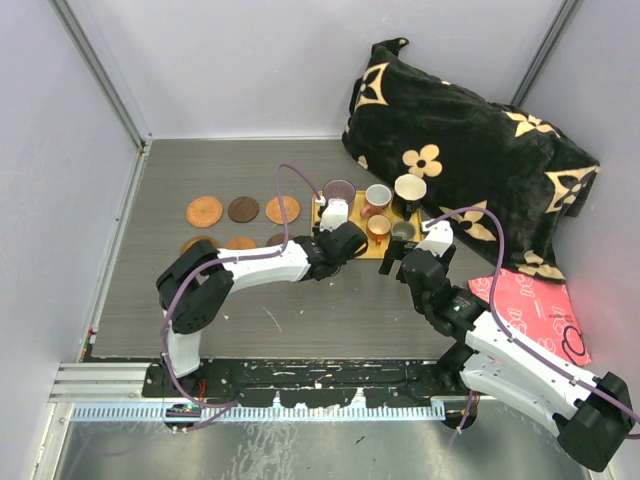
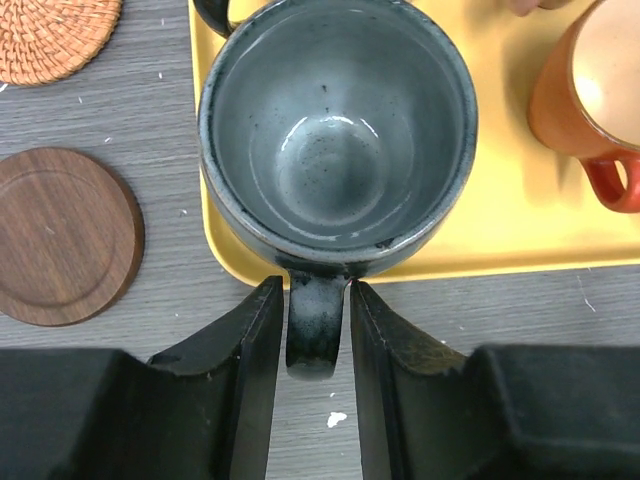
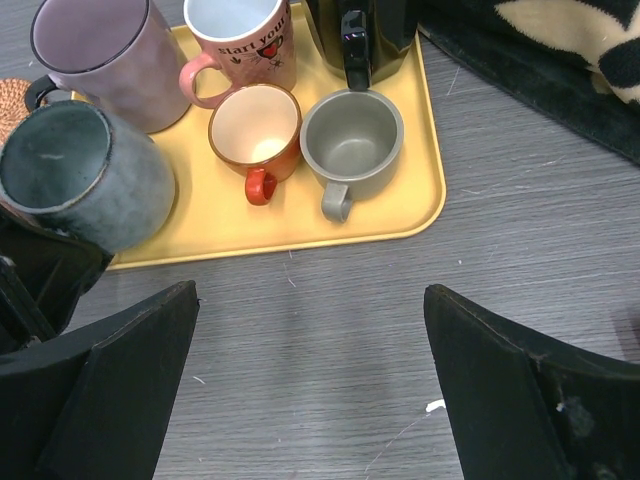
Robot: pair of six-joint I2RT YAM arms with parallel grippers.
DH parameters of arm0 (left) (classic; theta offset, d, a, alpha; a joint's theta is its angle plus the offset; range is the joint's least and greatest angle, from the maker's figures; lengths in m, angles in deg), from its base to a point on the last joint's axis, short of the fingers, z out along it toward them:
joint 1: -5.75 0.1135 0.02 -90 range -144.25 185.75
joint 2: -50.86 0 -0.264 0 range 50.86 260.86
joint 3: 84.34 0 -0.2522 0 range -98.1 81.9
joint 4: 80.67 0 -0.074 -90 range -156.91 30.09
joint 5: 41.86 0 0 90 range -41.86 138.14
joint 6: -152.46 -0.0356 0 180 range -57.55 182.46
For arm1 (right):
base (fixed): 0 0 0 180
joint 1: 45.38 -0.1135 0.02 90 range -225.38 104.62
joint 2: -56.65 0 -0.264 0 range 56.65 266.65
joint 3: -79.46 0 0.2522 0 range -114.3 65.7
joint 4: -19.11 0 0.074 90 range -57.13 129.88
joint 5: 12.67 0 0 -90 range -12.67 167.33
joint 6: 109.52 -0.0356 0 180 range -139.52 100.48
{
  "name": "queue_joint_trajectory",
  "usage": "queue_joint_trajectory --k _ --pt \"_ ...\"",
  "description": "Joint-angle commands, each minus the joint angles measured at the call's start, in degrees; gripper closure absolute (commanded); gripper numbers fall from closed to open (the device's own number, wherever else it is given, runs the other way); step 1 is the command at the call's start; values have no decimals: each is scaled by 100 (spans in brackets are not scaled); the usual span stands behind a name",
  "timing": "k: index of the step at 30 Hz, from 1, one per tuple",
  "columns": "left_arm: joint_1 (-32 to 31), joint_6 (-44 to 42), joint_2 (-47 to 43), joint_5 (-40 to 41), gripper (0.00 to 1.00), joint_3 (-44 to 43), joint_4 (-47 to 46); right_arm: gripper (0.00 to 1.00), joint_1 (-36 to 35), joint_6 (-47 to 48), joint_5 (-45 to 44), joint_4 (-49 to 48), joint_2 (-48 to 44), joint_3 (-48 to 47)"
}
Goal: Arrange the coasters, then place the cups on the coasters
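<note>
My left tool [image 2: 315, 290] sat low over the counter [image 2: 150, 110], its two fingers flanking the handle [image 2: 316, 335] of the grey-green mug [image 2: 335, 150], one on each side and very close. I could not tell whether they pinched it or merely bracketed it. The mug stood upright at the near left corner of the yellow tray [image 2: 500, 235], with its handle overhanging the lip toward me.

My right tool [image 3: 310, 295] hung fully spread and empty over the counter, just short of the tray's near edge. Beyond it the tiny orange cup [image 3: 254, 125] and tiny grey cup [image 3: 350, 135] stood side by side, with the pink-handled mug and the black mug behind them.

The six coasters [image 1: 243, 209] lay in two rows left of the tray, and a wooden coaster [image 2: 65, 235] was close to the mug.

I judged the arranging done and the first cup the step at hand. Next I needed a firm pinch on the handle, a lift clear of the lip, and a level carry left onto that wooden coaster.
</note>
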Motion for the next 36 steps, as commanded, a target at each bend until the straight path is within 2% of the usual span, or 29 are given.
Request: queue_joint_trajectory --k 1,7,9,13,15,36 --pt "110 38 21 -100 67 -284 118 0 11 -54 -44 -284 -104 -5" --pt "174 -14 122 -202 69 -395 130 0 12 -45 -38 -284 -111 -6" --pt "186 -38 144 -253 83 -407 126 0 18 -50 -42 -282 -108 -4" --pt "212 -50 156 -299 90 -379 87 0 25 -53 -40 -283 -87 -17" --pt "212 -46 164 -308 99 -373 99 0 15 -54 -35 -282 -86 -9" --pt "45 -358 -924 272 100 -143 157 0 21 -88 -34 -293 -72 10"
